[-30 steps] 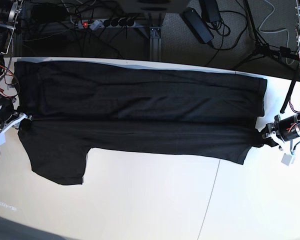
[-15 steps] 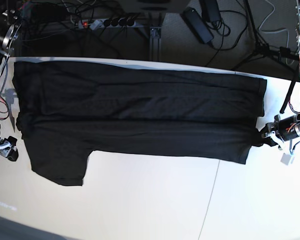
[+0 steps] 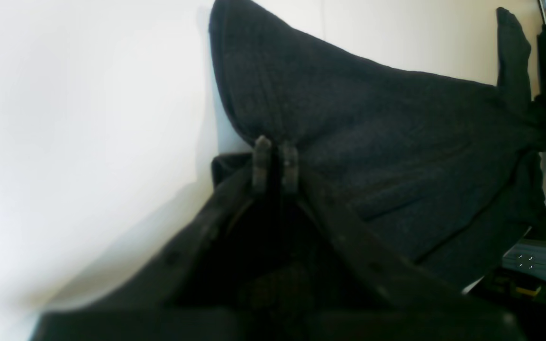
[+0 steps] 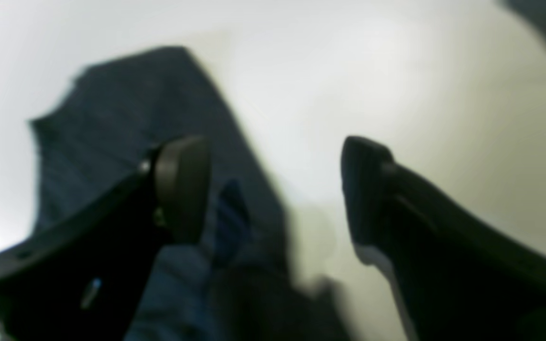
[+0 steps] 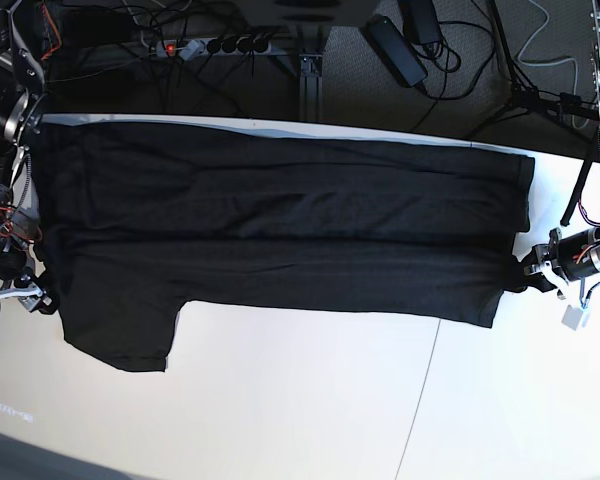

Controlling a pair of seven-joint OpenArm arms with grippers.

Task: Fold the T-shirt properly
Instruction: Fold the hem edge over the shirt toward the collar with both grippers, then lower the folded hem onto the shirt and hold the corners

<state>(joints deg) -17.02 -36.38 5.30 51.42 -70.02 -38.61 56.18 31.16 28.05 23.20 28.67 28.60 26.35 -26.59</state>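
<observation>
One T-shirt [image 5: 280,240] lay spread across the upper half of the counter [image 5: 310,400], top third folded down. Left pincer [image 3: 275,158], frame right, was pinched on its hem to keep it taut. Right pincer [image 4: 273,189], lower left, stood wide, holding nothing. Two pincers counted

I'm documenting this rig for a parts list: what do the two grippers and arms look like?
Left gripper: dark, slim fingers with ridged grey tips. Right gripper: black fingers ending in rounded, paddle-like pads. In the base view both arms show white brackets, metal parts and red wiring near the wrists.
</observation>
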